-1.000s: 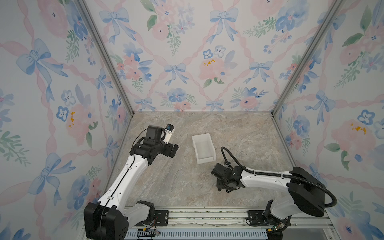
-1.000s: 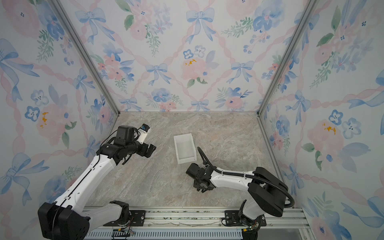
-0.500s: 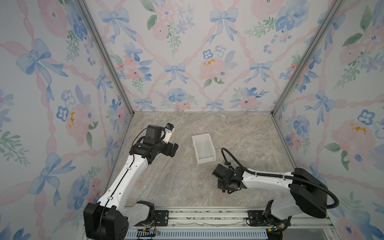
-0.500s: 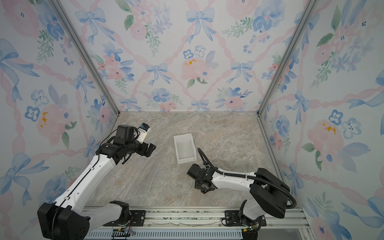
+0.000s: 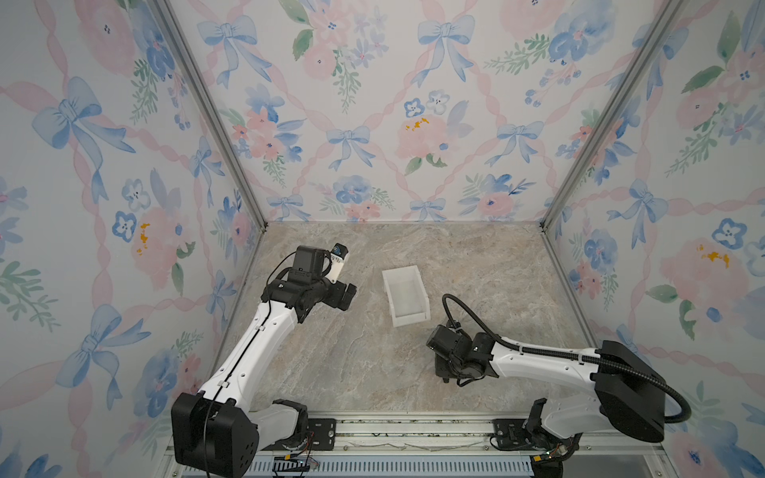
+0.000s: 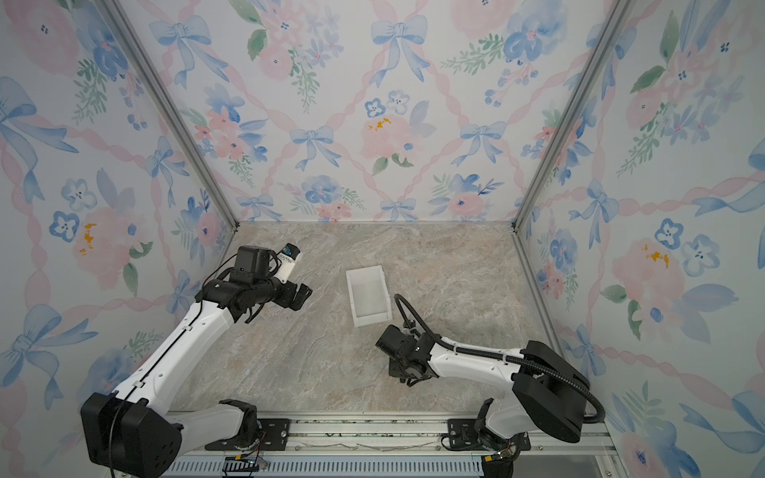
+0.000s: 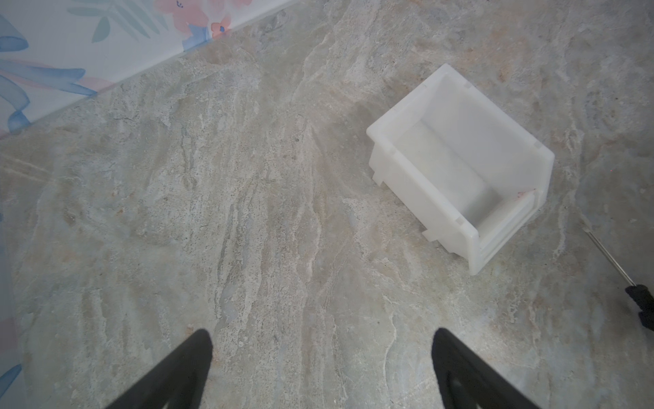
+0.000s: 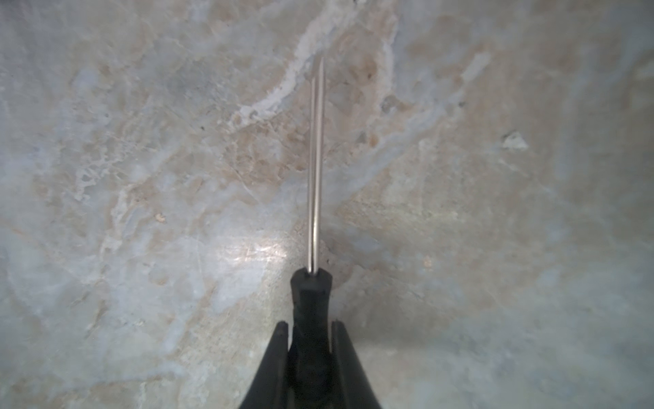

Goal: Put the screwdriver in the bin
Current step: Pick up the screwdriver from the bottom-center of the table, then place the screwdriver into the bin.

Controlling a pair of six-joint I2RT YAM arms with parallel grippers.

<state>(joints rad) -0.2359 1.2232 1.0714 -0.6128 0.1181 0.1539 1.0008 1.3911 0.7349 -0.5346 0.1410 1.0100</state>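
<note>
right gripper [image 8: 310, 324] clamped on screwdriver [image 8: 310, 294] handle, left gripper [image 7: 322, 334] spread wide, empty

Left arm [image 5: 265, 343] goes up from its base at 7 o'clock toward 1 o'clock, wrist bent. The left gripper [image 7: 320, 340] is aimed at 3 o'clock, raised, jaws wide apart, nothing between. Right arm [image 5: 538, 364] stretches low from its base at 5 o'clock toward 9 o'clock. The right gripper [image 8: 308, 325] is tipped down, jaws clamped on the screwdriver [image 8: 311, 297] handle.
</note>
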